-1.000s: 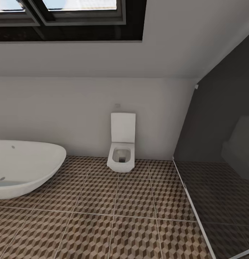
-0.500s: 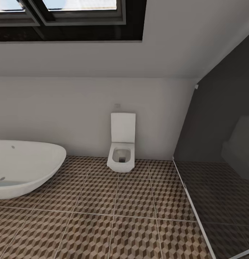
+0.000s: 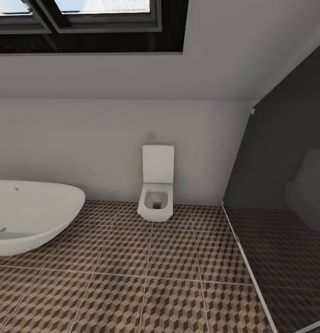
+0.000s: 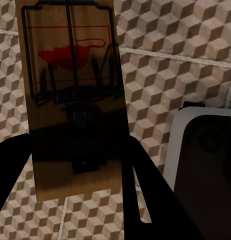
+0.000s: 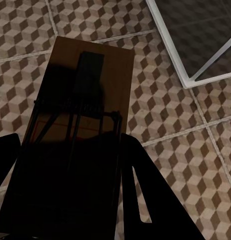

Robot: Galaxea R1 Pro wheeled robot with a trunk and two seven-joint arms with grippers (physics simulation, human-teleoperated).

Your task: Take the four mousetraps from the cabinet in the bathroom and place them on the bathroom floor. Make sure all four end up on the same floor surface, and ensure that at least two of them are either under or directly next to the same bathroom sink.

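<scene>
The left gripper (image 4: 75,200) is pinching a tan wooden mousetrap (image 4: 70,95) between its dark fingers, the board with its wire frame and red spot hanging above the cube-patterned bathroom floor (image 4: 160,75), beside a white-rimmed dark object (image 4: 205,160) I cannot identify. The right gripper (image 5: 65,200) is likewise clamping a second mousetrap (image 5: 85,105) over the same tiles, near the pale frame of a dark glass panel (image 5: 195,40). Ahead, the head camera is facing a square white toilet (image 3: 156,185) against the grey wall and a white bathtub (image 3: 30,215) standing on the floor.
</scene>
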